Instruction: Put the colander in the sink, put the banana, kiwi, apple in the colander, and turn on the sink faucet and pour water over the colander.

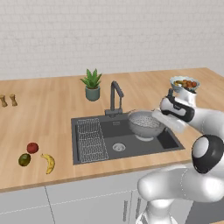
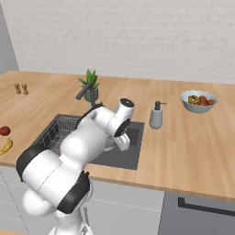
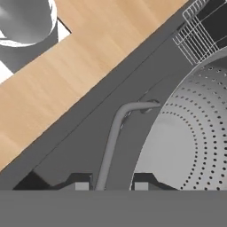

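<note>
The light grey perforated colander [image 1: 144, 124] hangs in the right half of the dark sink [image 1: 131, 151]; whether it touches the basin floor I cannot tell. My gripper [image 1: 161, 119] is shut on the colander's right handle. In the hand view the colander's wire handle [image 3: 113, 133] runs down between the fingertips of the gripper [image 3: 111, 185], beside the colander bowl [image 3: 190, 133]. The squared faucet [image 1: 114, 98] stands behind the sink. The red apple [image 1: 32, 147], the kiwi [image 1: 24, 159] and the banana [image 1: 49, 162] lie on the counter left of the sink.
A wire rack [image 1: 91, 140] fills the sink's left half. A potted plant [image 1: 92, 85] stands behind the faucet. A bowl of mixed fruit [image 2: 198, 101] and a soap dispenser [image 2: 156, 115] sit right of the sink. Two small shakers [image 1: 8, 100] stand far left.
</note>
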Motion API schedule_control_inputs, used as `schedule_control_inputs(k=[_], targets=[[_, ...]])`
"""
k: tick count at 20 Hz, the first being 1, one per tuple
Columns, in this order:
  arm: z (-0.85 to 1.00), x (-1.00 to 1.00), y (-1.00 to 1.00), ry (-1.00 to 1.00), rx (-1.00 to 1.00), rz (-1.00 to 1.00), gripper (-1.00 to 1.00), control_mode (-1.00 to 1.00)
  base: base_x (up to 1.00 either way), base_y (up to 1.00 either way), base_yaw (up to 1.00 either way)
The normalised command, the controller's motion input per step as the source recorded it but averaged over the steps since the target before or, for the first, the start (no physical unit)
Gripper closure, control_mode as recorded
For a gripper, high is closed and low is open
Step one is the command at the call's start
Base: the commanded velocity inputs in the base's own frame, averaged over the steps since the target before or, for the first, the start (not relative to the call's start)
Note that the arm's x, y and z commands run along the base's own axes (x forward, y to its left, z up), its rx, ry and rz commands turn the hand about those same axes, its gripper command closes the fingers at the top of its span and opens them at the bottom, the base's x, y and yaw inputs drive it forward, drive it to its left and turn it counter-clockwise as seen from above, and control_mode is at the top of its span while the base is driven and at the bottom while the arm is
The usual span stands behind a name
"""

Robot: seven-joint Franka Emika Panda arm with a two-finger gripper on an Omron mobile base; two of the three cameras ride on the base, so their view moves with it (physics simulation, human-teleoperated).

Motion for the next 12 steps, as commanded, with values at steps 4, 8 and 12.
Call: schedule_control_inputs(k=[4,8,12], targets=[[-0.3,0.14,0.47,0.0,-0.15,0.3,1.0,-1.0,0.0,0.0,0.0],[-0.35,0.13,0.36,0.0,-0.1,0.31,1.0,-1.0,0.0,0.0,0.0],[-0.36,0.16,0.39,-0.03,-0.07,0.31,1.0,-1.0,0.0,0.0,0.0]])
